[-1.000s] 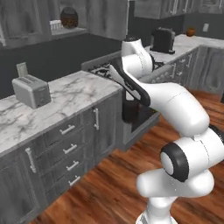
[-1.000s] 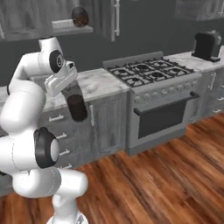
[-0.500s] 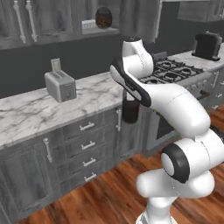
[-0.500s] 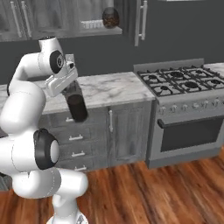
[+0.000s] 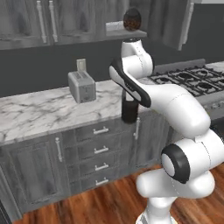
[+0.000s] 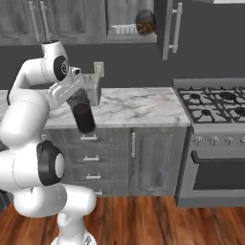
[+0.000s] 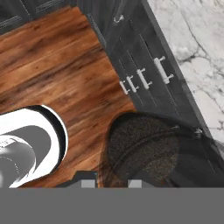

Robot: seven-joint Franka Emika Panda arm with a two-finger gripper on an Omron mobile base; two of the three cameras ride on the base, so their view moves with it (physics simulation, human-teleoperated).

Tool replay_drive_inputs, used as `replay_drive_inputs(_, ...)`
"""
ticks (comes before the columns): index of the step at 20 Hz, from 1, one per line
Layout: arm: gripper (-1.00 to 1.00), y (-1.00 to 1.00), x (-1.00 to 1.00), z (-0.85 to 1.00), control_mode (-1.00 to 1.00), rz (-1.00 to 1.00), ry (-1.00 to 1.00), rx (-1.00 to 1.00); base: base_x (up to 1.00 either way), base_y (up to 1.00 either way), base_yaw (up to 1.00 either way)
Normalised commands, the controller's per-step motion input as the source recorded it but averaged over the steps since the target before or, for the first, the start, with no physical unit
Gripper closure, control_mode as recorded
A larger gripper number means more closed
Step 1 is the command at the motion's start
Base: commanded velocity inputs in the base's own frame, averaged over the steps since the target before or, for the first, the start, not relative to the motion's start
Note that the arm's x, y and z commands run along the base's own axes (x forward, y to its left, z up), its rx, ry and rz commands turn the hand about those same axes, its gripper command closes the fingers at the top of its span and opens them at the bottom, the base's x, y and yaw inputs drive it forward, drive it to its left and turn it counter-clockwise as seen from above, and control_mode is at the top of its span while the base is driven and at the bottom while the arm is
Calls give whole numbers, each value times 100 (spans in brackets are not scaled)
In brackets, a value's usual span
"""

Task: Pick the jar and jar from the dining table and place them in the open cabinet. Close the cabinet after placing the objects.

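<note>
The end effector (image 6: 80, 101) is tucked behind the arm's white link, so how its jaws stand cannot be made out. The tall jar (image 5: 129, 109) hangs below with its top hidden by the arm. Up on the open cabinet (image 6: 165, 28) shelf, the squat jar (image 6: 145, 22) is too small for detail. In the hand view, the tall jar's bottom edge is cut off.

Arm (image 5: 170, 100) white with dark joints; tall jar (image 6: 83, 117) clear glass, dark brown contents, speckled in hand view (image 7: 144, 148); squat jar (image 5: 131, 19) brown on cabinet shelf; counter (image 6: 139, 105) white-grey veined marble; toaster (image 5: 82, 86) silver-grey; cabinet (image 6: 165, 24) dark grey wood grain, silver bar handles; drawers (image 5: 98, 151) dark grey, silver handles; floor (image 7: 52, 65) reddish-brown wood planks; stove (image 6: 213, 103) grey, black grates
</note>
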Motion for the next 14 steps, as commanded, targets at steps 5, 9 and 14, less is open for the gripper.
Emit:
replay_drive_inputs(5,100,0,0,0,100,0,0,0,59,-53,35)
replay_drive_inputs(9,100,0,0,0,100,0,0,0,59,-62,31)
replay_drive_inputs(14,100,0,0,0,100,0,0,0,56,-52,25)
